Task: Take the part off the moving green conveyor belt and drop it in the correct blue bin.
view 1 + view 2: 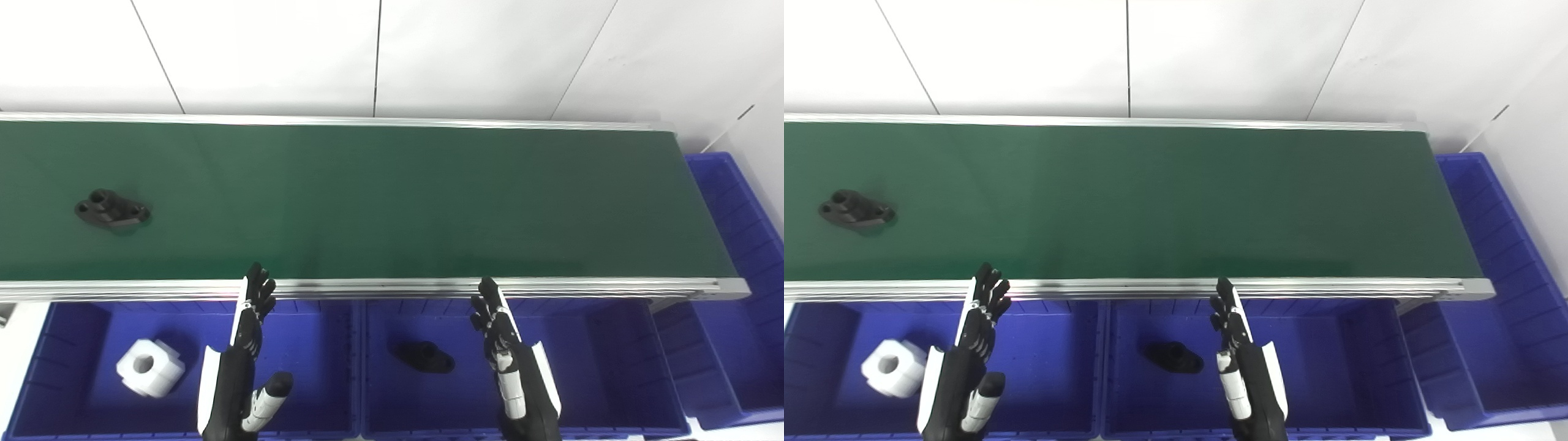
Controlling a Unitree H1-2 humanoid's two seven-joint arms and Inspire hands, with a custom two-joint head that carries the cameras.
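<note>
Black part (112, 209) on conveyor belt (392, 202), not yet picked; left hand (248, 343) and right hand (505, 349) open, empty.

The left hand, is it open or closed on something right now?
Open. The left hand hangs above the blue bin with fingers stretched and thumb apart, holding nothing; the black part lies on the green belt.
</note>
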